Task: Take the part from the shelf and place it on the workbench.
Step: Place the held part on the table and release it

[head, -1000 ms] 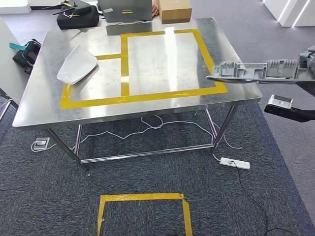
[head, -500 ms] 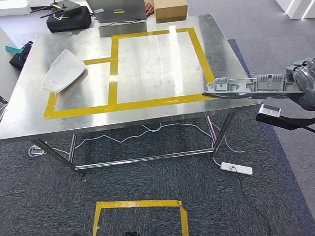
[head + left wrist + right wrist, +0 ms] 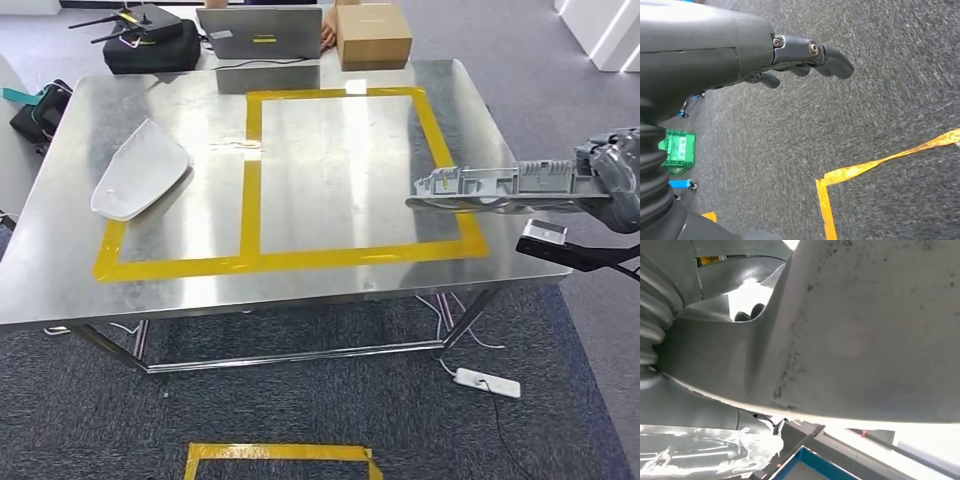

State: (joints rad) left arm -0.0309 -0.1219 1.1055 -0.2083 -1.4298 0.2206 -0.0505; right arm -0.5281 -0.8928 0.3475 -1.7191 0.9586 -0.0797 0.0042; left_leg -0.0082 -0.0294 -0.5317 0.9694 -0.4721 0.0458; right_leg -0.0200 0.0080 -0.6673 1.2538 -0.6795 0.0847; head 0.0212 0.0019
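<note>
Right side of the head view: the right hand point(image 3: 613, 170) grips one end of the long grey part point(image 3: 498, 185), its fingers closed around that end at the frame's right edge. The part runs out level toward the left of the frame, its free end hanging above the right-hand strip of the yellow tape point(image 3: 317, 255) on the steel desk point(image 3: 68, 270), not touching the surface. In the right wrist view the part's pale, smudged underside point(image 3: 866, 330) sits right against the hand, with dark fingertips point(image 3: 749, 314) peeking past its edge in the upper left of that frame.

Over on the desk, a white curved shell point(image 3: 140, 172) lies in the left taped box, well apart from the part. A laptop point(image 3: 260, 35) and a cardboard box point(image 3: 373, 35) sit at the far edge, top centre, with a black bag point(image 3: 151, 45) to their left.

The left hand point(image 3: 806, 60) hangs over grey carpet point(image 3: 885, 100) in its wrist view, fingers stretched out fairly straight, holding nothing. A corner of yellow floor tape point(image 3: 851, 172) shows lower right there. A white power strip point(image 3: 488, 382) lies on the floor under the desk's right side.
</note>
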